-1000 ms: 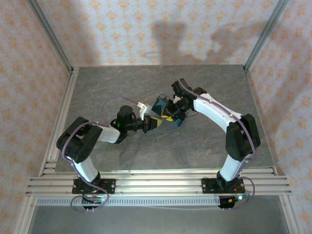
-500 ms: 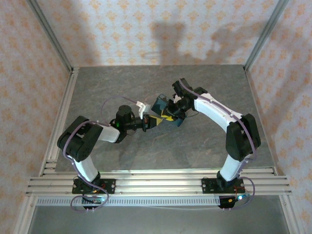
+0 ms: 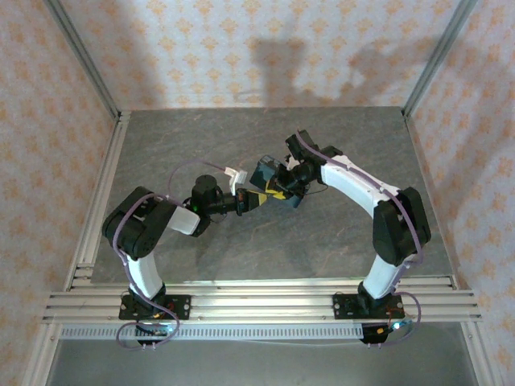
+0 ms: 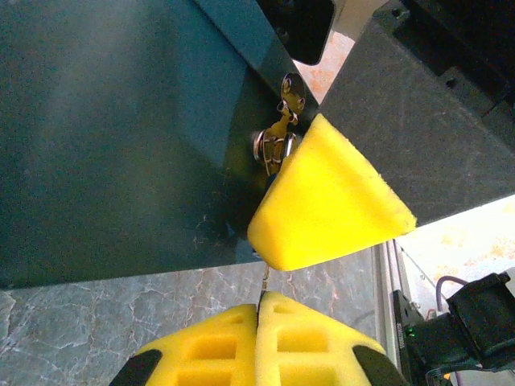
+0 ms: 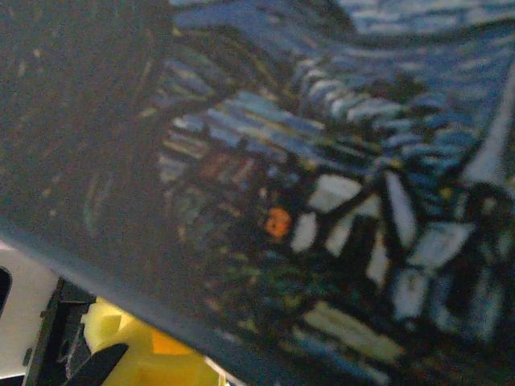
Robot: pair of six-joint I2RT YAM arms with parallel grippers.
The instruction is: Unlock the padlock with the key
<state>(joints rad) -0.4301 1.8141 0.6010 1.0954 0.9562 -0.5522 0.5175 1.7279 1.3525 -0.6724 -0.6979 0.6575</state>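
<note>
While jaws pinch key (image 4: 264, 283), padlock (image 4: 273, 146) gleams.

On my left wrist camera the bottom edge cuts off my left pincer (image 4: 259, 310). Most of the key (image 4: 264, 280) is buried between its closed pads, with a thin sliver sticking out. The padlock (image 4: 273, 143) is half covered by one yellow pad (image 4: 330, 205) of my right pincer (image 3: 283, 187), whose other finger is hidden behind the tin (image 4: 121, 137). On my right wrist camera the tin's painted face is blurred and runs past every edge. From above, padlock and key are too small to make out.
</note>
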